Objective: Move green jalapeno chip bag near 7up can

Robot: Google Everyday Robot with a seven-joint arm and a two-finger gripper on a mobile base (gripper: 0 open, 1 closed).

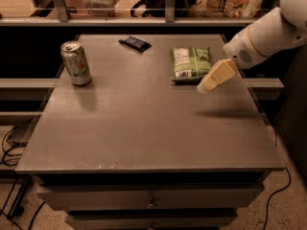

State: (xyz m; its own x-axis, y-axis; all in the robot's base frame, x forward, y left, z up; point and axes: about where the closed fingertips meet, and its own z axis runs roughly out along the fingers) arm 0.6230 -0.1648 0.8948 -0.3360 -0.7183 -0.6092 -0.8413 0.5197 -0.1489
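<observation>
The green jalapeno chip bag [190, 63] lies flat on the grey table top [144, 123], toward the back right, its white label panel facing up. The 7up can [76, 63] stands upright near the table's left edge, far from the bag. My gripper [207, 84] hangs above the table at the bag's front right corner, pointing down and left, its tip just in front of the bag's edge. It holds nothing that I can see.
A small dark blue wrapped bar [135, 42] lies at the back of the table between can and bag. A railing and shelves run behind the table. Drawers sit under the front edge; cables lie on the floor at left.
</observation>
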